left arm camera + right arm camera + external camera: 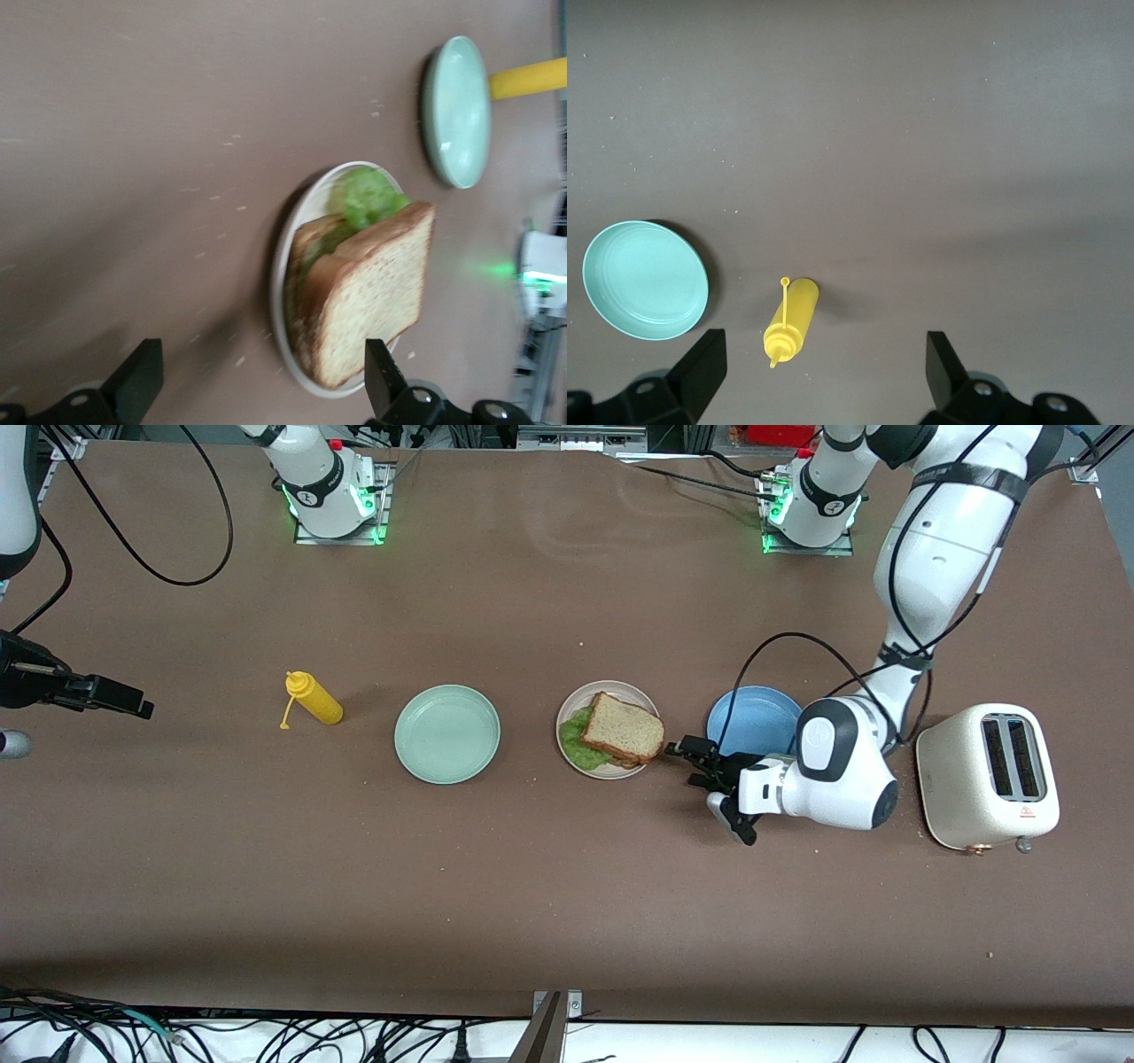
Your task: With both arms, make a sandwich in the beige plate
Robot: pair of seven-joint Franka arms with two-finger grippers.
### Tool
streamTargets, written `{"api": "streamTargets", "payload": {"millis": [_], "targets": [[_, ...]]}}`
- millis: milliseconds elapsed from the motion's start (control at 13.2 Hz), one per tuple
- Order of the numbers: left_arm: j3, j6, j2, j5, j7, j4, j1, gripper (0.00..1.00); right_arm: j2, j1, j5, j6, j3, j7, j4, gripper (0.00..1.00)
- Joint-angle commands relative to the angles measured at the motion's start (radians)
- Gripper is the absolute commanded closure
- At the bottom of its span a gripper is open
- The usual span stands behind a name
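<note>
The beige plate (567, 717) sits mid-table and holds the sandwich: a toasted bread slice (623, 728) lies on top, with green lettuce (580, 742) sticking out from under it. In the left wrist view the top slice (376, 297) rests tilted over the lettuce (368, 197) and a lower slice (306, 266), all on the plate (283, 266). My left gripper (693, 764) is low beside the plate's rim toward the left arm's end. It is open (261, 381) and holds nothing. My right gripper (133, 707) hangs open (824, 372) and empty at the right arm's end of the table.
A mint green plate (447, 733) and a lying yellow squeeze bottle (314, 698) are toward the right arm's end. A blue plate (753, 717) sits partly under my left wrist, and a cream toaster (988, 775) stands past it. The right wrist view shows the bottle (793, 320) and the mint plate (645, 280).
</note>
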Motion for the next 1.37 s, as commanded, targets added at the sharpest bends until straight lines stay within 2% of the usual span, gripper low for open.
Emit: {"api": "streamTargets", "payload": {"millis": [0,304,456,608,684,759,835,987,1139,1291], "targets": [[0.008,-0.026,-0.161,0.248,-0.218,-0.029,-0.004,0.00,-0.031,-0.005,-0.013,-0.001,0.002,-0.017,-0.027,0.01],[0.009,-0.136,-0.306,0.506,-0.458,-0.021,-0.002,0.00,-0.031,-0.004,-0.013,-0.001,0.002,-0.013,-0.026,0.00],[0.020,-0.196,-0.382,0.574,-0.564,-0.017,0.013,0.00,-0.031,-0.002,-0.016,0.001,0.002,-0.008,-0.026,0.00],[0.087,-0.227,-0.473,0.634,-0.630,-0.017,-0.011,0.00,-0.032,-0.001,-0.051,-0.001,0.005,-0.006,-0.026,0.00],[0.138,-0.239,-0.523,0.637,-0.650,-0.017,-0.049,0.00,-0.032,0.002,-0.068,-0.001,0.007,-0.003,-0.026,0.00],[0.220,-0.239,-0.565,0.637,-0.676,-0.017,-0.101,0.00,-0.034,0.004,-0.084,-0.001,0.008,-0.003,-0.026,0.00],[0.250,-0.237,-0.599,0.617,-0.682,-0.017,-0.103,0.00,-0.034,0.006,-0.108,-0.001,0.011,-0.003,-0.026,0.00],[0.229,-0.241,-0.639,0.609,-0.678,-0.017,-0.028,0.00,-0.035,0.007,-0.128,-0.013,0.013,0.000,-0.027,0.00],[0.166,-0.277,-0.676,0.614,-0.684,-0.026,0.041,0.00,-0.043,0.007,-0.133,-0.018,0.013,0.032,-0.037,0.00],[0.160,-0.343,-0.679,0.611,-0.728,-0.017,0.047,0.00,-0.051,0.018,-0.165,-0.013,0.025,0.040,-0.049,0.00]]}}
